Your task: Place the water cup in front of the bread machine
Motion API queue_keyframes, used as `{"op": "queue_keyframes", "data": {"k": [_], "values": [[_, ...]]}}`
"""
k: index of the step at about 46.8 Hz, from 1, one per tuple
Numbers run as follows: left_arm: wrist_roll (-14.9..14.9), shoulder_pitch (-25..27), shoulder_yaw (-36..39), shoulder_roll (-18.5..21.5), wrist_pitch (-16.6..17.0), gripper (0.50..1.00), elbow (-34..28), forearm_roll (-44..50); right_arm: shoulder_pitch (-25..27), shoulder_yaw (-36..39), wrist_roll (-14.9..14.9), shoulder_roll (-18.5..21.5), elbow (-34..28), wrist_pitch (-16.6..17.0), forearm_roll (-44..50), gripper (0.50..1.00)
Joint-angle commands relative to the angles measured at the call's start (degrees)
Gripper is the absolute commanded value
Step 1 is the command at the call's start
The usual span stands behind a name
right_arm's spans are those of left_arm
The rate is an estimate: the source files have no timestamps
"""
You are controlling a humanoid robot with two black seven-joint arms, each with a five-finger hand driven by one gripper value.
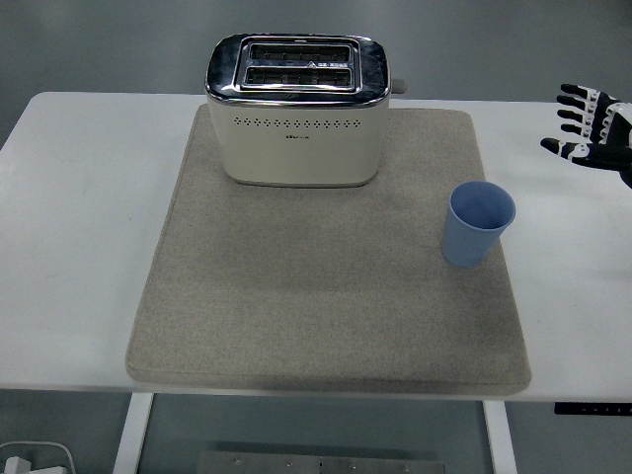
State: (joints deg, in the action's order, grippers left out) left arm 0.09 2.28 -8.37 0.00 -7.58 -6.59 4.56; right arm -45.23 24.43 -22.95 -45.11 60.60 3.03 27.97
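A light blue cup [478,223] stands upright and empty on the right side of a beige mat [316,296]. A cream toaster with a chrome top [297,109] sits at the mat's far edge, left of the cup. My right hand [583,126] hangs over the table at the right edge, up and to the right of the cup, fingers spread and holding nothing. The left arm does not show.
The white table [79,217] carries the mat in its middle, with bare strips on both sides. The toaster's lever [398,85] sticks out on its right end. Below the near edge a white table leg [131,434] shows.
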Motion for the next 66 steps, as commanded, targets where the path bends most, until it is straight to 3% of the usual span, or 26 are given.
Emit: {"op": "queue_keyframes", "data": {"k": [1,10,21,28,37,66], "values": [[0.0,0.0,0.0,0.0,0.0,1.000,0.0,0.0,1.0,0.0,-1.9,-3.5,1.5,3.0,0.0,0.913],[0.0,0.0,0.0,0.0,0.0,1.000,0.0,0.0,4.4,-0.1,-6.1,-11.1,5.7,11.4,0.4,0.913],[0.0,0.0,0.0,0.0,0.0,1.000,0.0,0.0,8.4,0.1,-8.0,-12.9,8.8,11.9,7.7,0.913],[0.0,0.0,0.0,0.0,-0.1,1.000,0.0,0.0,10.0,0.1,-8.2,-10.5,9.0,8.3,10.8,0.913],[0.0,0.0,0.0,0.0,0.0,1.000,0.0,0.0,12.0,0.0,-8.2,-4.7,8.8,0.5,16.9,0.913],[0.0,0.0,0.0,0.0,0.0,1.000,0.0,0.0,14.2,0.4,-8.2,5.1,7.9,-4.9,16.9,0.913]]}}
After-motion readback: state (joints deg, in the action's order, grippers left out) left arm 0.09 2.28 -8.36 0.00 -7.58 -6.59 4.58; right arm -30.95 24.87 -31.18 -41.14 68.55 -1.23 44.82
